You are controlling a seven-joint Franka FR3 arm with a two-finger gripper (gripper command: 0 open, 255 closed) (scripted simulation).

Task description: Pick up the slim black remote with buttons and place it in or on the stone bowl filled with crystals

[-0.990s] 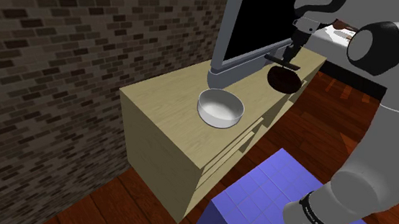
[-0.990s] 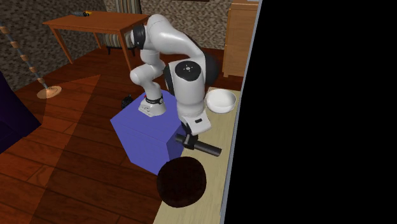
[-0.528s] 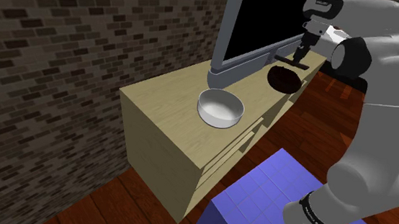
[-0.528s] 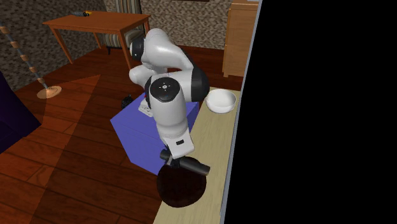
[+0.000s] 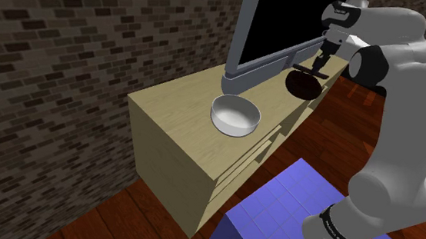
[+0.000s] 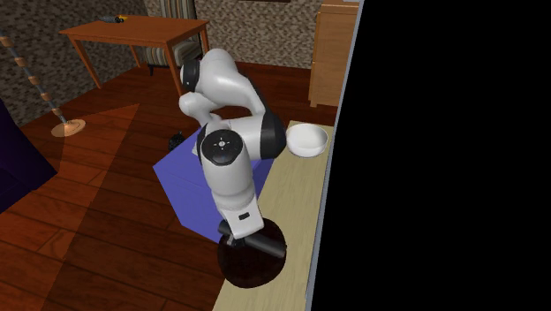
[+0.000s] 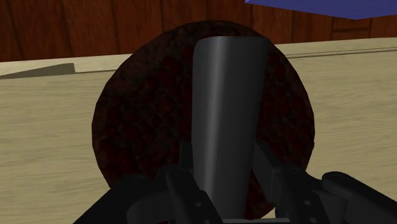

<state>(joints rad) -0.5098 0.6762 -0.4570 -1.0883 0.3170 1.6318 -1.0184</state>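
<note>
The jaws grip the slim black remote (image 7: 226, 121), holding it over the dark rough bowl (image 7: 140, 127) at the desk (image 5: 174, 108) end near the monitor (image 5: 276, 27). A white bowl (image 5: 235, 114) sits well apart, mid-desk.

White bowl (image 5: 236, 115), pale sideboard (image 5: 167, 109), monitor (image 5: 278, 21), brick wall (image 5: 69, 59)

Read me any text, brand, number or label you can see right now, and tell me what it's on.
Nothing reads clearly.
The dark band at the arm's base: faint pale lettering, too small to read.
The remote in the pincer: plain dark face, no markings visible.
The dark bowl, white bowl and screen: no text.
</note>
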